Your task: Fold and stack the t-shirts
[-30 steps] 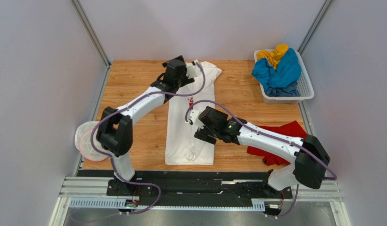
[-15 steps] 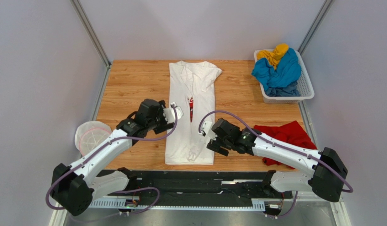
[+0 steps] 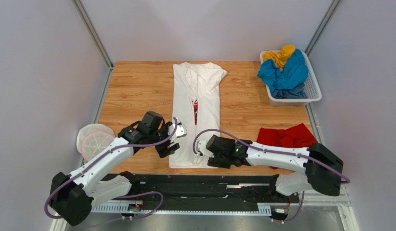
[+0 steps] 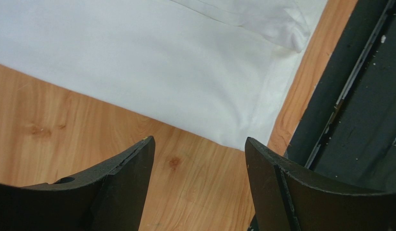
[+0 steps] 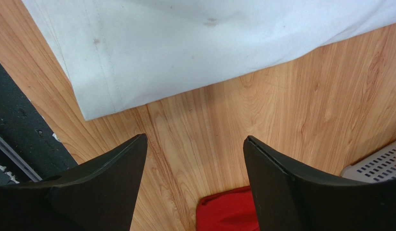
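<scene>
The white t-shirt (image 3: 195,91) lies folded lengthwise into a long strip down the middle of the table, with a sliver of red print (image 3: 195,111) showing at its fold. My left gripper (image 3: 170,144) hangs open at the strip's near left corner. In the left wrist view the left gripper (image 4: 197,144) is over bare wood just off the white hem (image 4: 185,86). My right gripper (image 3: 203,155) hangs open at the near right corner. In its wrist view the right gripper (image 5: 195,139) is over wood beside the hem corner (image 5: 137,62). Neither holds anything.
A red t-shirt (image 3: 284,139) lies crumpled at the near right, also in the right wrist view (image 5: 226,211). The white lattice basket (image 3: 313,94) at the far right holds a blue t-shirt (image 3: 284,72) and a yellow one (image 3: 279,55). A round white container (image 3: 94,139) sits off the left edge. A black rail (image 4: 359,96) borders the near edge.
My left arm swung back from the shirt's far collar end to its near left corner. My right arm drew toward the near right corner. Both jaws narrowed a little.
</scene>
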`<state>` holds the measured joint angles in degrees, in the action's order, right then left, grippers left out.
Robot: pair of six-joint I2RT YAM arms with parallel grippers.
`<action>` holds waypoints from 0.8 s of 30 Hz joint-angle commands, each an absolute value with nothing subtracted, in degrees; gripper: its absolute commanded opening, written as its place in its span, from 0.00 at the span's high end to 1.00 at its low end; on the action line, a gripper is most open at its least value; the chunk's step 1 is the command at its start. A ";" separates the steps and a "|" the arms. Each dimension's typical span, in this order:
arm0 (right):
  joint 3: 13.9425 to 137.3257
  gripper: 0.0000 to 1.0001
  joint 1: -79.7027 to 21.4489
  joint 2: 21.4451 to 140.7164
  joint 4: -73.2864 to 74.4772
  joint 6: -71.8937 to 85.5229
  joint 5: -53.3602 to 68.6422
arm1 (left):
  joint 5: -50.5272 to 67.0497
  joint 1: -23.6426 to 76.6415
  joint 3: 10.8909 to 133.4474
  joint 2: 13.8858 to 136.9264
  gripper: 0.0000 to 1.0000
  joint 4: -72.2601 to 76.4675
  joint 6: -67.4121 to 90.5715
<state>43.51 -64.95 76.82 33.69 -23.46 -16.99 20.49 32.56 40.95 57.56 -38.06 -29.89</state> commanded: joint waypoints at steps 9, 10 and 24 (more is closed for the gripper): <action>45.18 0.24 -66.09 78.13 29.27 -24.43 -17.75 | 26.63 33.05 39.12 64.34 0.24 -48.07 -44.29; 45.00 0.25 -66.18 78.31 28.57 -24.43 -18.19 | 25.59 33.22 38.33 64.25 0.24 -47.90 -44.82; 41.14 0.27 -66.62 75.24 28.65 -28.03 -17.23 | 26.63 36.12 44.02 72.85 0.24 -49.92 -44.74</action>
<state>42.87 -66.11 78.19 29.74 -25.71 -17.37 23.68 35.68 39.44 70.43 -48.86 -43.88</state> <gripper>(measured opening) 0.740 0.760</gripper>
